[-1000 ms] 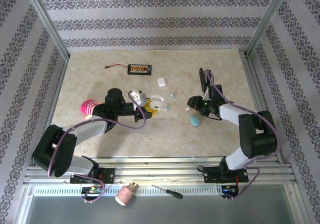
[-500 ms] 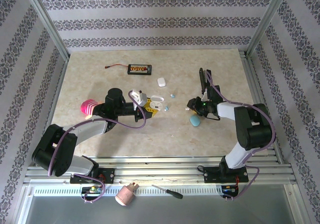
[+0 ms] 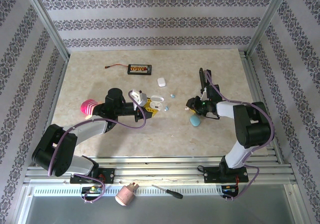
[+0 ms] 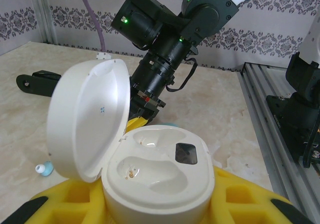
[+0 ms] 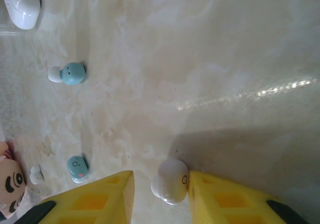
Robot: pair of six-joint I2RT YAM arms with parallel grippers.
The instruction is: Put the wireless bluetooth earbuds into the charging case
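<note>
Hardly clear whether right end effector [image 5: 161,178] grips white earbud [image 5: 170,182].

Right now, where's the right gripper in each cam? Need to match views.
Top external: right gripper right of center, just above the blue case.
Left wrist: right gripper at center, angled down behind the lid of the open white case.
Right wrist: right gripper at bottom edge, yellow fingers flanking a white earbud.
Shared landmark: the pale blue earbud with a white tip, in all three.
</note>
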